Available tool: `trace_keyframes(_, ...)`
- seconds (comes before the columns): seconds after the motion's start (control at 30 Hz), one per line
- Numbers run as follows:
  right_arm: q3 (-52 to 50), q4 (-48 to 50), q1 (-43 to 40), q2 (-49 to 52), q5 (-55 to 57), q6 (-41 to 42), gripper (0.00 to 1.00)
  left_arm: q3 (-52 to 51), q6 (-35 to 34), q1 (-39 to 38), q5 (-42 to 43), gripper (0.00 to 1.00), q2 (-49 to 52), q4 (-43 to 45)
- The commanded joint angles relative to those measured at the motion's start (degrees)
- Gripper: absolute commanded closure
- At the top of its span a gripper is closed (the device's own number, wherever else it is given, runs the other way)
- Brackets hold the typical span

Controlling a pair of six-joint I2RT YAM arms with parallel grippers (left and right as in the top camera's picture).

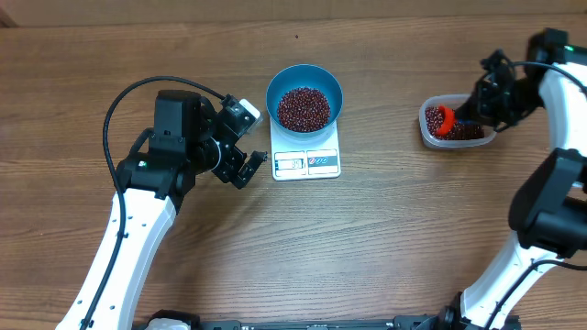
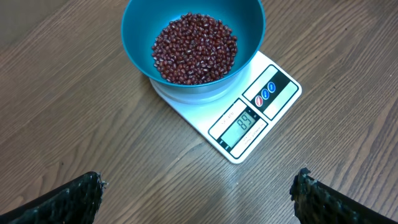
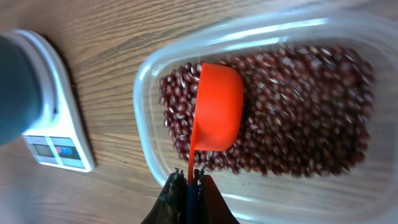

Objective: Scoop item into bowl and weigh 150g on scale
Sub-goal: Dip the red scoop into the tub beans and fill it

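**Jaws: left spread wide, right pinched on scoop**

Left gripper (image 1: 249, 169) hangs empty, fingers wide apart, just left of the flat white rectangular scale (image 1: 307, 163). Right gripper (image 3: 188, 180) is clamped on the small red plastic scoop (image 3: 217, 106) in the clear plastic tub (image 3: 146, 112), far right. Small dark red-brown beans (image 1: 304, 108) fill the round blue plastic bowl (image 1: 275, 87) on the scale's far end. Brown wood-grain tabletop (image 1: 385, 238) underneath.

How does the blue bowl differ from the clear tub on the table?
The bowl is round and blue; the tub is a clear rounded rectangle. The bowl stands on the scale; the tub stands on the table. The tub has a red scoop in it, held by the right gripper; the bowl has none. Both hold red-brown beans.
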Motion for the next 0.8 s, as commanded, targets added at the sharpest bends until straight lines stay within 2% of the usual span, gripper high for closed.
trace_keyframes(0.0, -0.35, -0.59, -3.21, 0.2, -7.34, -0.22, 0.96, 1.27, 0.68, 0.22, 0.98, 0.0, 0.26, 0.0)
trace_keyframes(0.23, -0.35, -2.23, -10.71, 0.2, -13.35, -0.48, 0.96, 1.27, 0.68, 0.22, 0.98, 0.0, 0.26, 0.02)
trace_keyframes(0.43, -0.35, -6.16, -14.64, 0.2, -18.73, -6.03, 0.96, 1.27, 0.68, 0.22, 0.98, 0.01, 0.26, 0.0)
trace_keyframes(0.6, -0.35, -7.93, -17.11, 0.2, -20.31, -7.17, 0.96, 1.27, 0.68, 0.22, 0.98, 0.01, 0.26, 0.02)
trace_keyframes(0.77, -0.35, -10.73, -18.08, 0.2, -26.56, -12.76, 0.96, 1.27, 0.68, 0.22, 0.98, 0.0, 0.26, 0.0)
